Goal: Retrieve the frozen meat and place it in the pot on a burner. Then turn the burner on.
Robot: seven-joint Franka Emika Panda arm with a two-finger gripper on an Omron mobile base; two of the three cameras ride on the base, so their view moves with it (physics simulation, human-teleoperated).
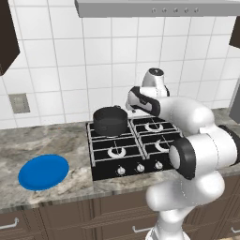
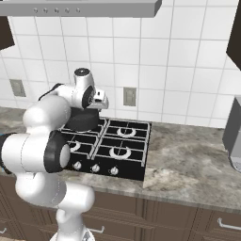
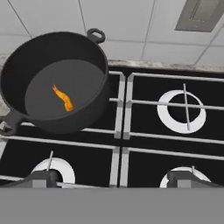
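Note:
The dark pot stands on the back-left burner of the black cooktop, covering that burner's ring. Inside it, on the bottom, lies the frozen meat, a small orange-brown lump. The pot also shows in the left base view, and in the right base view the pot is partly behind my arm. My gripper hangs open and empty over the middle of the cooktop, just right of the pot and apart from it. Its dark fingertips frame the two front burners.
A bare burner sits to the pot's right. Three silver knobs line the cooktop's front edge. A blue plate lies on the counter to the left. A grey appliance stands at the far right, and a hood hangs overhead.

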